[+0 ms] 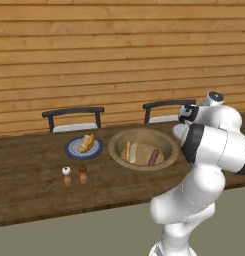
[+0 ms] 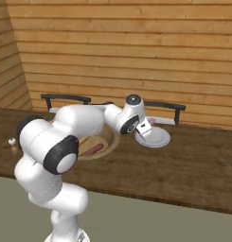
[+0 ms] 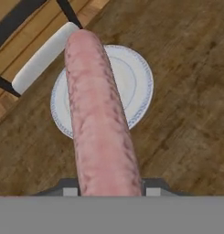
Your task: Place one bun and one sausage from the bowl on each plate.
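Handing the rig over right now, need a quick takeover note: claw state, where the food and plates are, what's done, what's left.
Claw: shut on a sausage, held above the white plate on the right side of the table, by a chair.
Blue plate, left of the bowl: carries a bun; whether a sausage lies with it is too small to tell.
Bowl: one sausage and one bun inside.
White plate: bare.
Left: lower the held sausage onto the white plate, release, fetch a bun from the bowl for it, and check the blue plate has a sausage.
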